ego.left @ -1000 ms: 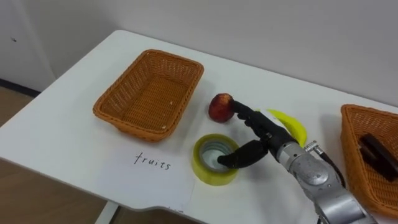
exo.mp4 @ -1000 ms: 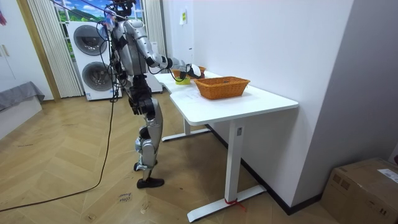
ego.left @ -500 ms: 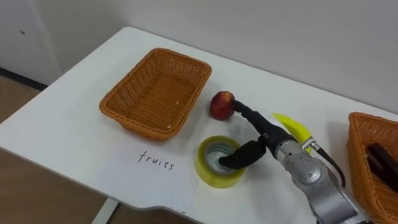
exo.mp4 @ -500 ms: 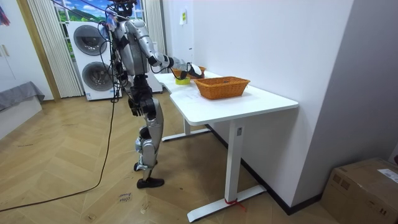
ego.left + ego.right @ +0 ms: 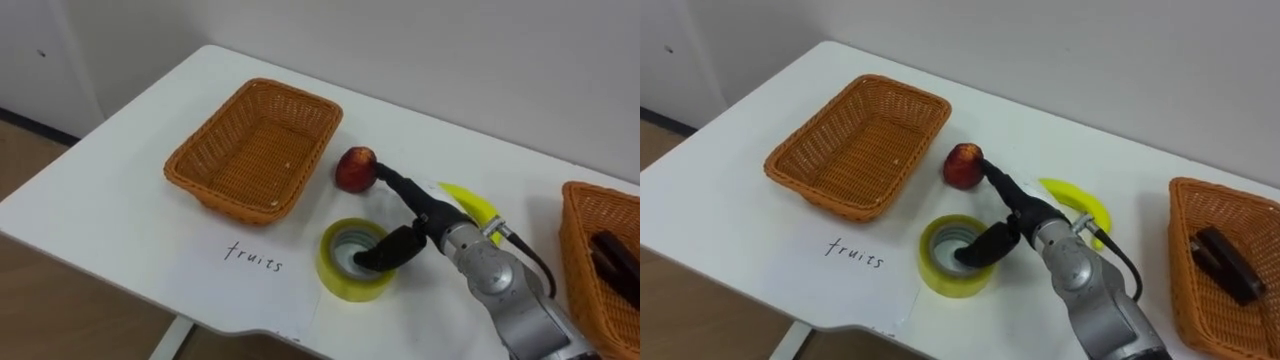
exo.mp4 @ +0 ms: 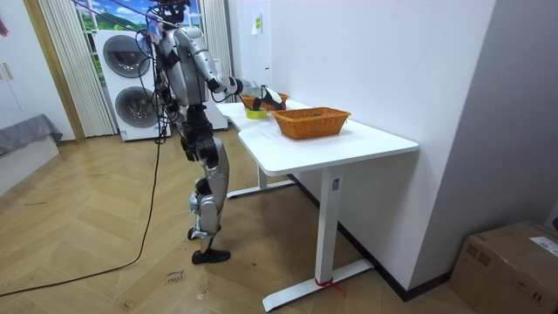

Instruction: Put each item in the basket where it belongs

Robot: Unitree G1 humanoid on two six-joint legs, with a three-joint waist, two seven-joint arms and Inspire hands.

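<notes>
A red apple [image 5: 354,170] lies on the white table [image 5: 130,215] just right of the empty wicker basket [image 5: 255,150]. In front of the apple sits a yellow tape roll [image 5: 345,275], and a banana [image 5: 470,203] lies to the right, partly behind my arm. My right hand [image 5: 425,215] reaches in from the lower right above the roll. Its straight fingertips [image 5: 385,176] touch the apple's right side, and its thumb [image 5: 385,252] dips into the roll's hole. The hand is open and holds nothing. In the room view I stand at the table's end with that hand [image 6: 261,94] stretched over the table.
A paper sheet [image 5: 250,262] with a handwritten word lies before the empty basket. A second wicker basket [image 5: 580,205] at the far right holds a black object [image 5: 612,255]. The table's front edge runs close below the tape roll.
The whole picture has shifted slightly, so the camera moved. My right hand keeps its place over the tape roll and against the apple.
</notes>
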